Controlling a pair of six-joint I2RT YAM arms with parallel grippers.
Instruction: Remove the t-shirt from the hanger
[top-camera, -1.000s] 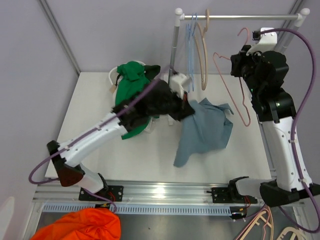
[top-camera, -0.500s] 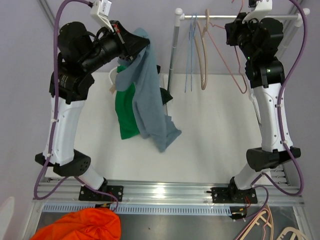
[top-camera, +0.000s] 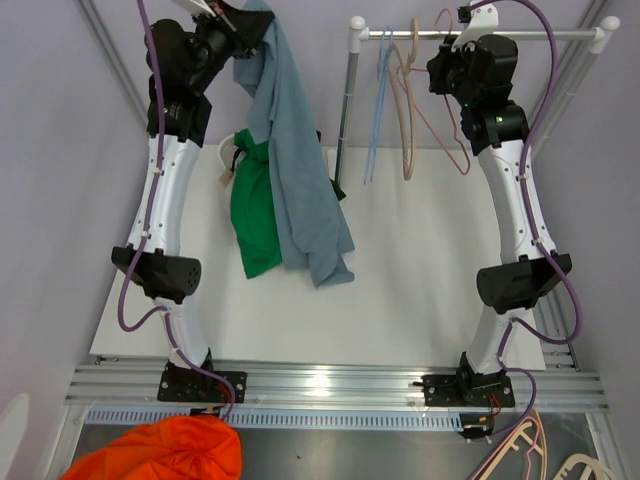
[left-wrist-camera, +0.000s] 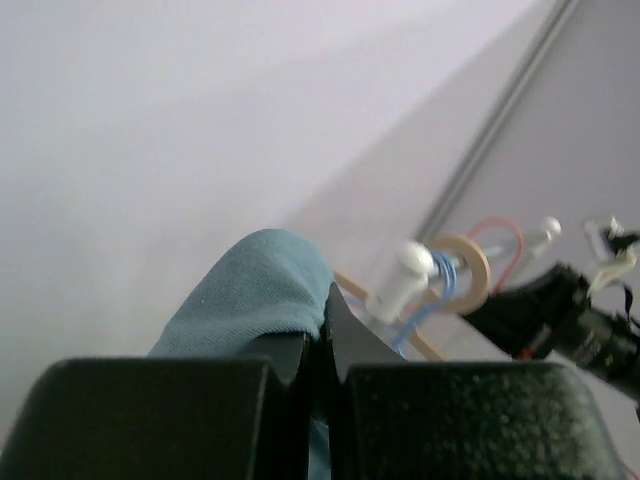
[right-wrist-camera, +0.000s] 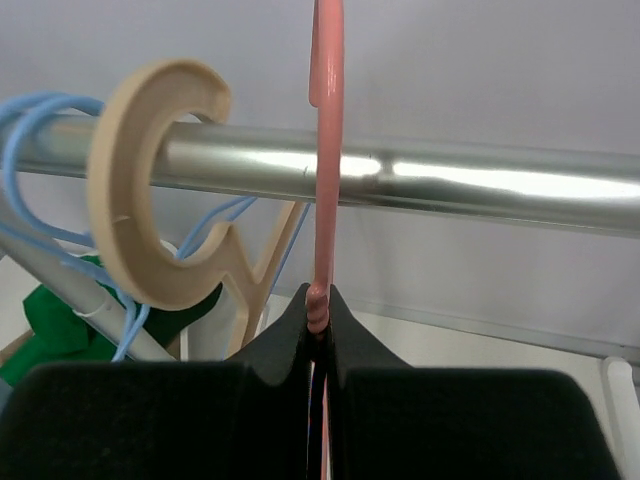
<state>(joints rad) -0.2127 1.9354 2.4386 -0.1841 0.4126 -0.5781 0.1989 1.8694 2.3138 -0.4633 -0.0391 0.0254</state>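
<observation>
My left gripper (top-camera: 243, 27) is raised high at the back left and is shut on the blue-grey t-shirt (top-camera: 298, 170), which hangs from it down to the table. In the left wrist view the cloth (left-wrist-camera: 255, 295) bulges over the shut fingers. My right gripper (top-camera: 447, 52) is shut on the neck of the bare pink wire hanger (top-camera: 440, 125). It holds the hanger up at the metal rail (top-camera: 480, 34). In the right wrist view the pink hook (right-wrist-camera: 325, 150) crosses in front of the rail (right-wrist-camera: 480, 185).
A green garment (top-camera: 255, 210) lies on the white table (top-camera: 430, 270) beside a white basket rim (top-camera: 226, 160). A beige wooden hanger (top-camera: 406, 110) and blue wire hangers (top-camera: 380, 100) hang on the rail. An orange cloth (top-camera: 165, 452) and spare hangers (top-camera: 535, 450) lie below the front edge.
My left gripper has swung up to the back left, carrying the t-shirt further from the hanger. My right gripper has moved the pink hanger to the rail.
</observation>
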